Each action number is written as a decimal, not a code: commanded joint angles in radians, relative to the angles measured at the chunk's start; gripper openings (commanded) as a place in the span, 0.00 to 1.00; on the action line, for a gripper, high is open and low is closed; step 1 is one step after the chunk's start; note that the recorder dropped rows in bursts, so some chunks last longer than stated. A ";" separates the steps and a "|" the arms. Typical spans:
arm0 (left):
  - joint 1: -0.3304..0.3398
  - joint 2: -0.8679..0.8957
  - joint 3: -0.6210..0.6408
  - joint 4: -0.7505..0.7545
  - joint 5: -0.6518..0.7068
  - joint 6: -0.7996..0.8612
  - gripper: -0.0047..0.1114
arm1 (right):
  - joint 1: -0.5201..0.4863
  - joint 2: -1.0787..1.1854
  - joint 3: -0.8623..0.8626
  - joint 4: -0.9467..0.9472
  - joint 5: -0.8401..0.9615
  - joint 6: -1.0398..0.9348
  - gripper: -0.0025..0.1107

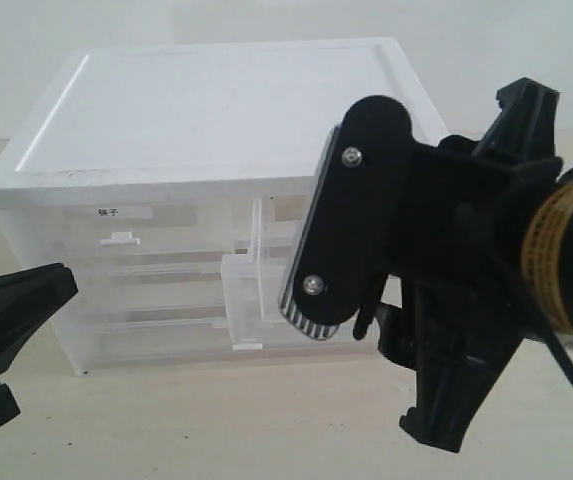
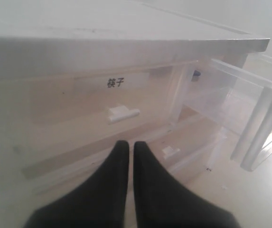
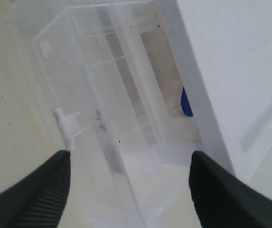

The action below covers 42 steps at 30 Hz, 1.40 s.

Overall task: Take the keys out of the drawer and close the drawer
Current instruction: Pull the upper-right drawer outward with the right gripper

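Observation:
The drawer is pulled well out of the white cabinet; it is translucent, with a white tab handle on its front. In the exterior view the drawer juts out at the cabinet's upper right. Of the keys only the round blue cap shows, deep in the drawer under the cabinet top, and as a dark speck in the left wrist view. My right gripper is open above the drawer's front, holding nothing. My left gripper is shut and empty, in front of the cabinet's left drawers.
A half-width drawer with a bold two-character label and a white tab sits closed at upper left. Full-width drawers lie below it. The right arm hides the cabinet's right front. The beige tabletop lies in front.

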 commanded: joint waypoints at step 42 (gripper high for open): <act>0.003 0.002 -0.003 -0.004 0.011 0.019 0.08 | -0.079 0.019 -0.005 0.345 -0.051 -0.351 0.09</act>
